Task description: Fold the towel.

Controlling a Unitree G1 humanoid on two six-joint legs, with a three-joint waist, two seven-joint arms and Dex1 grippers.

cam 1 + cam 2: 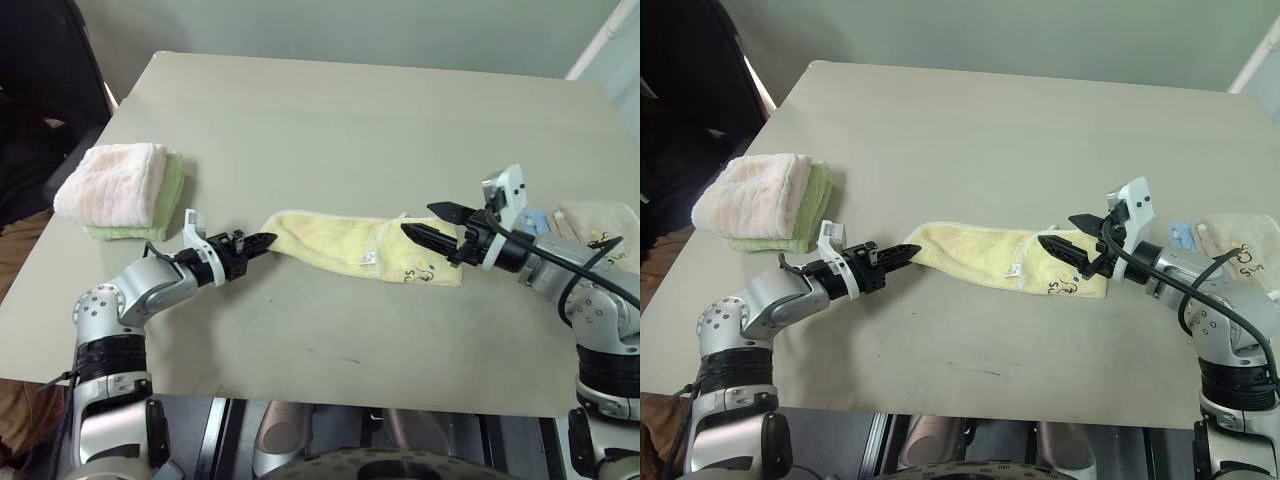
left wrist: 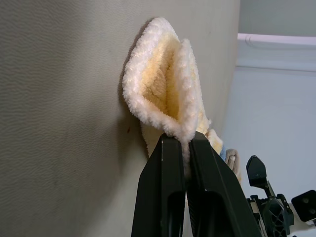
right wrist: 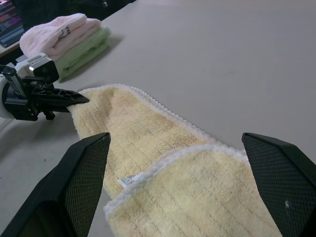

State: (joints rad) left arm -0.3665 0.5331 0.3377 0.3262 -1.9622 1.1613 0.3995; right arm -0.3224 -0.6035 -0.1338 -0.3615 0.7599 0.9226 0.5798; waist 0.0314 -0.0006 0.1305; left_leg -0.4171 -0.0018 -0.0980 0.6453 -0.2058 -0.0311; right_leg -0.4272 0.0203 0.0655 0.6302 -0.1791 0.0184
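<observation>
The towel (image 1: 340, 245), a long pale-yellow terry strip, lies across the near part of the table (image 1: 330, 110), its right part doubled over with a small white tag showing. My left gripper (image 1: 262, 241) is shut on the towel's left end; in the left wrist view the cloth edge (image 2: 163, 89) is pinched between the two black fingers (image 2: 165, 168). My right gripper (image 1: 418, 219) stands open just above the towel's right, folded part. In the right wrist view its fingers (image 3: 84, 168) straddle the yellow cloth (image 3: 163, 163) without touching it.
A folded pink-and-green towel stack (image 1: 122, 188) sits at the table's left edge. A small blue cloth (image 1: 535, 222) and a beige cloth (image 1: 600, 222) lie at the right edge behind my right arm. The table's front edge runs close below both arms.
</observation>
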